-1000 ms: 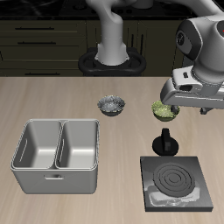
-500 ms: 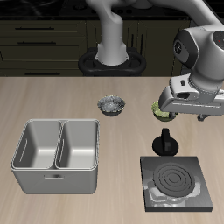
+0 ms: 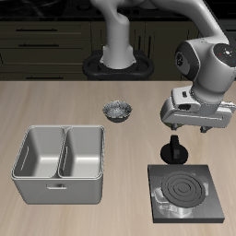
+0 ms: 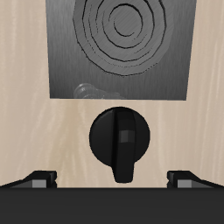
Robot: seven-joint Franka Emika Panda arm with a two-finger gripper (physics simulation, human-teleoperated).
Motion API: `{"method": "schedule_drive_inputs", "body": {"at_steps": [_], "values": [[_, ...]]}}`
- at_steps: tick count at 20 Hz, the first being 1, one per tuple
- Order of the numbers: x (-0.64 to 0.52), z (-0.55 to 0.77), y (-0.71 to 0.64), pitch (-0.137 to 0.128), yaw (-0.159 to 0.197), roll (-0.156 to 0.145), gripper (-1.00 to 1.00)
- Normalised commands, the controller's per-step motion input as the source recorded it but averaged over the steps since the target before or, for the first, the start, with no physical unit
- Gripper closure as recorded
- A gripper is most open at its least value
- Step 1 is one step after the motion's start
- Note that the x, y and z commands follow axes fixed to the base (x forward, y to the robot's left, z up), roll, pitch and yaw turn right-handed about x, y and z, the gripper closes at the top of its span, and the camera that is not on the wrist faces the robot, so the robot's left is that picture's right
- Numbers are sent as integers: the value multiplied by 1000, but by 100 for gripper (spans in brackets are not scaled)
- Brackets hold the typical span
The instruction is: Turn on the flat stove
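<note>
We find the task not yet accomplished. The flat stove [image 3: 186, 192] sits near the table's front edge, and its burner rings [image 4: 128, 31] read dark in both views, with no red glow. The black knob [image 3: 174, 150] stands on the table just behind the plate, apart from it, and nothing touches it.

The gripper [image 3: 177, 132] hangs above the table near the knob, a little to its right. In the wrist view its 2 fingertips [image 4: 41, 178] sit well apart, 1 on either side of the knob [image 4: 122, 143], so we judge the jaws wide and empty. What remains, in our assessment: line up, descend, close on the knob's raised bar, and rotate it.

Limits of inspection: the fingers are cut off by the wrist view's edge, and the height gap above the knob cannot be judged. In the exterior view the hand hides all but the fingertips. A pale smear on the stove's plate [image 4: 87, 88] cannot be identified. A small bowl [image 3: 119, 111] and a two-basin sink [image 3: 61, 164] stand clear of the work.
</note>
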Motion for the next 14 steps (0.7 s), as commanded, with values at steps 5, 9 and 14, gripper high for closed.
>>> {"method": "schedule_drive_inputs", "body": {"at_steps": [5,9,14], "values": [[-44,-256,-294,5,-32,-33,-100],[22,-303,-281,18,-18,-31,-100],[-10,-204,-95,12,-4,-10,-100]]}}
